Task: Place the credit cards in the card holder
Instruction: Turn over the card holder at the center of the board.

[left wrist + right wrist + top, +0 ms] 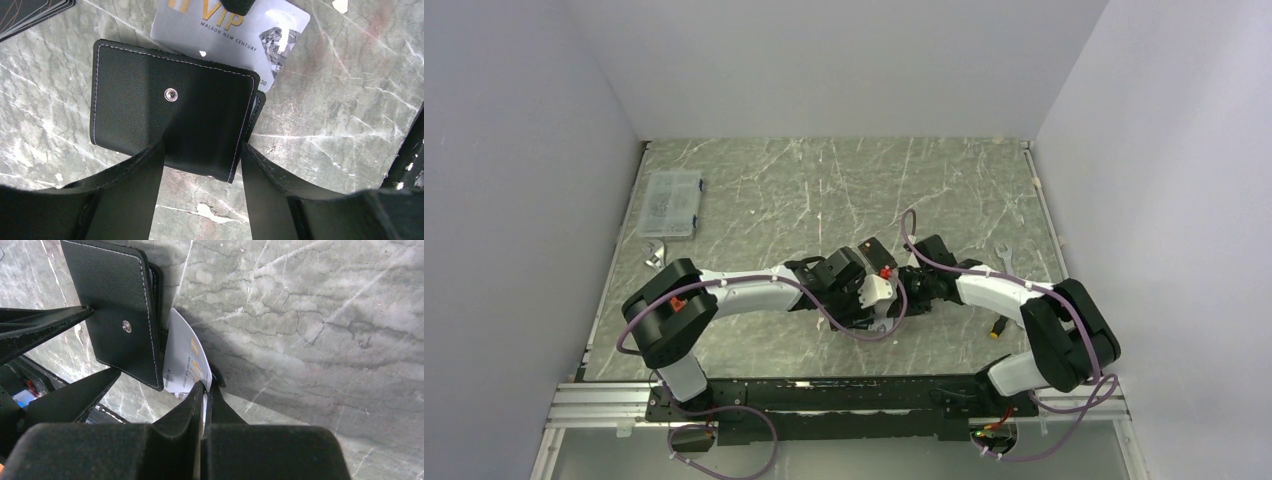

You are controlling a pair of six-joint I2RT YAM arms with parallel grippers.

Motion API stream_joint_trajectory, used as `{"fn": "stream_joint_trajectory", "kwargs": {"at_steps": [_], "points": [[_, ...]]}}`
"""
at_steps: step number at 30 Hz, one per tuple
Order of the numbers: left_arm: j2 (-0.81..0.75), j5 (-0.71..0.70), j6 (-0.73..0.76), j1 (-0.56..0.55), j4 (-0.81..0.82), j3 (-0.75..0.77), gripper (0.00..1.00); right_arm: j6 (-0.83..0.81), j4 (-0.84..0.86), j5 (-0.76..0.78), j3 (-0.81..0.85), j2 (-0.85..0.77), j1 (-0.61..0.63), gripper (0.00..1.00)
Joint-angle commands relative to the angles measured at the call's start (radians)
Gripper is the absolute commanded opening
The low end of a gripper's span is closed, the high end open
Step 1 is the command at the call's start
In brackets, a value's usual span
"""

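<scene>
Three plain white walls (pixel 824 60) box in a grey-green marbled table (pixel 824 180) streaked with pale veins. A clear plastic box (pixel 672 203) sits at its far left, with one small wrench (pixel 653 253) just in front of it and another wrench (pixel 1002 258) well apart on the right.

Both arms meet at the middle of the table. The card holder (pixel 150 100) lies flat and folded shut there, with its stitched outer face and silver snap stud facing up. In the left wrist view its long axis runs left to right, dipping slightly toward the right.

The left gripper (pixel 200 155) grasps the holder by its near right corner. One finger presses the near long edge and the other presses the right short edge.

The right gripper (pixel 205 387) is clamped on a silver-white card (pixel 250 35) with gold VIP lettering. The card tilts up on edge, and its long side runs at a slant to the holder's far long edge and touches it there. I cannot tell whether it has entered a pocket.

A stack of black cards (pixel 30 12) lies on the table beyond the holder's left end.
</scene>
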Motion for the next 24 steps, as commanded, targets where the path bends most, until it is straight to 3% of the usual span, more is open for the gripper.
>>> {"fn": "stream_joint_trajectory", "kwargs": {"at_steps": [1,10,19,24], "points": [[-0.037,-0.001,0.048,-0.039,-0.004,-0.015,0.63,-0.011,-0.007,0.054,-0.029,0.054,-0.001,0.00],[-0.040,-0.137,0.053,-0.052,0.044,-0.009,0.58,-0.008,-0.003,0.058,-0.019,0.050,-0.003,0.00],[-0.070,-0.234,-0.007,-0.011,0.058,0.007,0.44,-0.002,0.006,0.063,-0.042,0.054,-0.009,0.00],[-0.099,-0.198,-0.086,0.072,0.024,0.019,0.33,0.008,0.013,0.074,-0.051,0.066,-0.009,0.00]]}}
